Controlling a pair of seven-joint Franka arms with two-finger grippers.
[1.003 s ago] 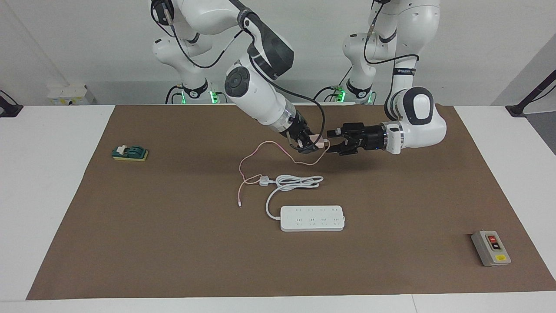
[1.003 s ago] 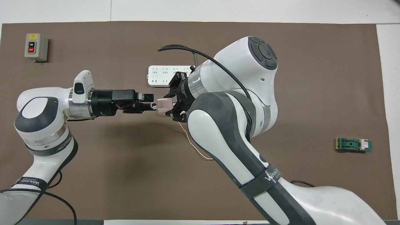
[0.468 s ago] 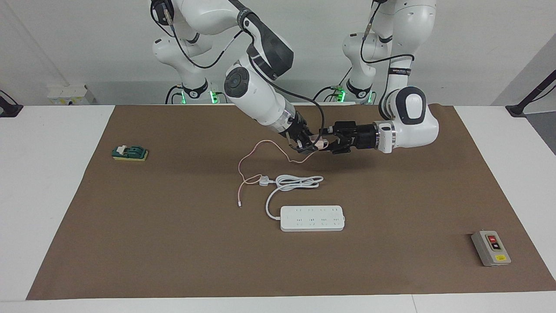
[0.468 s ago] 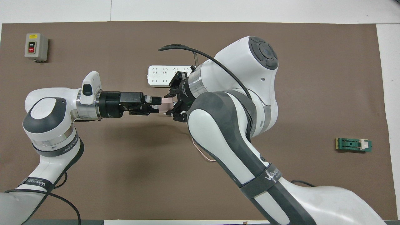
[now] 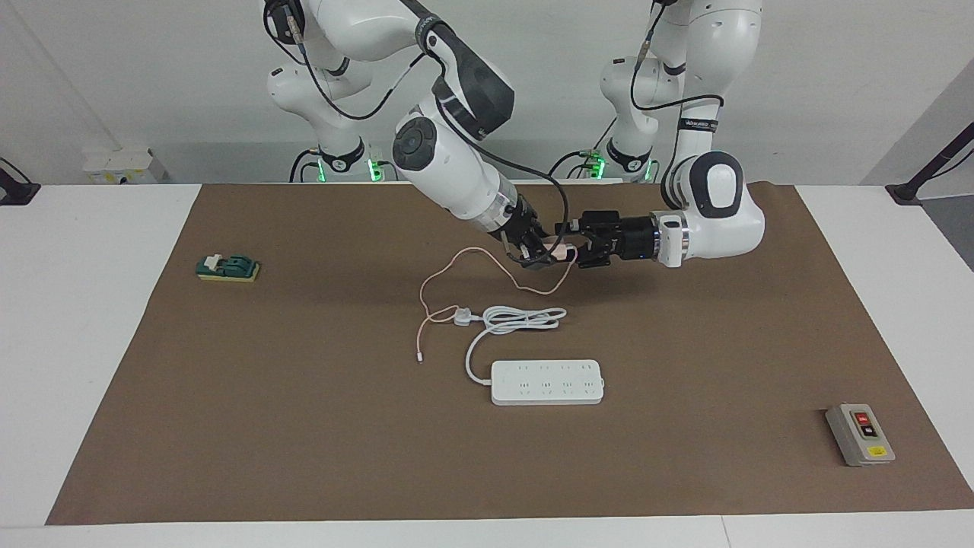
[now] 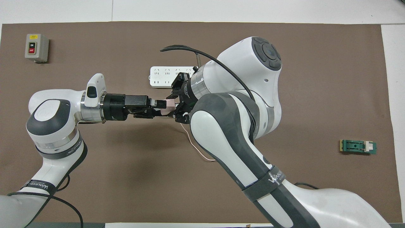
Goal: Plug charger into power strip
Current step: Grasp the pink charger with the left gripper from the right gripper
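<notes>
**Charger held mid-air between both hands, strip untouched**

Right hand [image 5: 549, 253] is clamped on the charger [image 5: 561, 250], fingertips closed on the pink cube, holding it up over the brown mat [image 5: 304, 426], in the middle of the worktop [image 5: 99, 320] and above the stretch between the robots and the power strip [image 5: 547, 382].

Left hand [image 5: 577, 249] comes in level from the left arm's end, jaws spread wide, fingertips either side of the charger's exposed end. Can't tell from either view whether its pads actually touch the cube. In the overhead view the two hands meet tip to tip with the pink body [image 6: 167, 106] between them.

Charger cable [image 5: 445, 278] hangs off the cube, loops down to the mat, runs toward the right arm's end and away from the robots, crosses the strip's white three-pin plug [image 5: 462, 315], and its free end lies on the mat beside the strip's cord.

Power strip lies flat on the mat, sockets up, farther from the robots than both hands. Its thick white cord [image 5: 525, 318] is bundled between strip and hands.

Also on the mat: grey switch box [image 5: 860, 434] with red and black buttons at the left arm's end, green part on a yellow pad [image 5: 227, 268] at the right arm's end. Both well apart from the work.
</notes>
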